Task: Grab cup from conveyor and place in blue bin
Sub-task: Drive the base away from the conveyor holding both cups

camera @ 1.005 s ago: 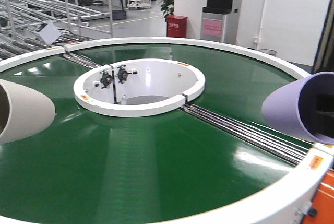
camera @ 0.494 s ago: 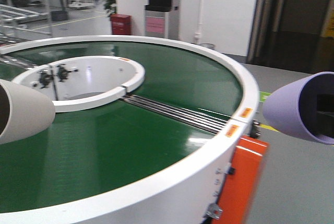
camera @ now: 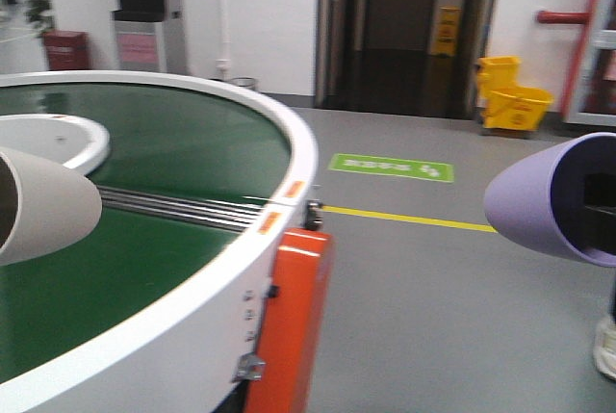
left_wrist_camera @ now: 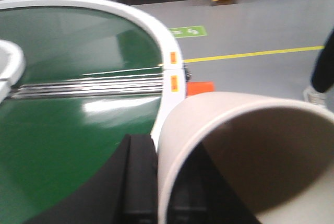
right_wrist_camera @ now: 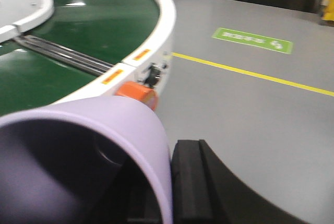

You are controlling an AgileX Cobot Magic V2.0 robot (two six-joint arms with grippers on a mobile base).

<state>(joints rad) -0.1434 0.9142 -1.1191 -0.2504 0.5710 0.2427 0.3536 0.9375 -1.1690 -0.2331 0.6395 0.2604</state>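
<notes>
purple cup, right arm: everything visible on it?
The purple cup is smooth, matte lilac, tapered, looks like paper or plastic, undented. It hangs on its side in mid-air, base pointing left in the front view, dark mouth to the right. The right gripper pinches its wall at the rim, one black finger outside; nothing else touches it.

front: wide, over conveyor [camera: 173,158] | wrists: close, forward | shared: conveyor edge

yellow mop bucket [camera: 515,95] by the wall, green floor sign [camera: 392,167] near yellow line [camera: 414,219]
</notes>
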